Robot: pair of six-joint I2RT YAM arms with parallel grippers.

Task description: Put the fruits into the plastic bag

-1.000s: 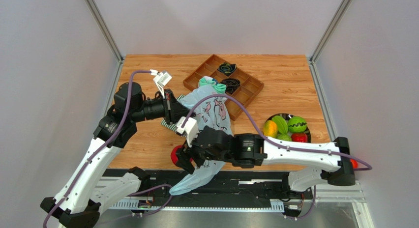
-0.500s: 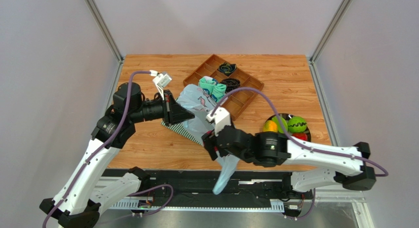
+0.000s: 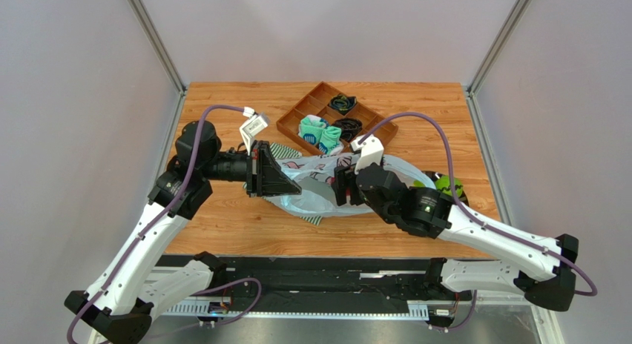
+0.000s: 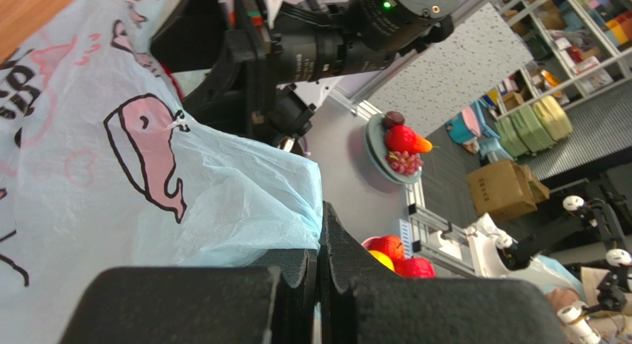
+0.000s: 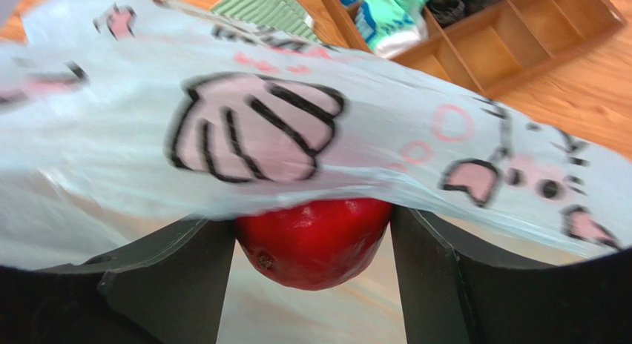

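Your left pincer (image 4: 319,255) pinches plastic bag (image 4: 222,203) at edge. Your right pincer (image 5: 308,273) clamps red fruit (image 5: 311,229), bag film draped across fruit's top. Bag stretched between both pincers, over desk (image 3: 222,225).

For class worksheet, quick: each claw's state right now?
Left claw: closed on the pale-blue plastic bag.
Right claw: holding a red round toy fruit.
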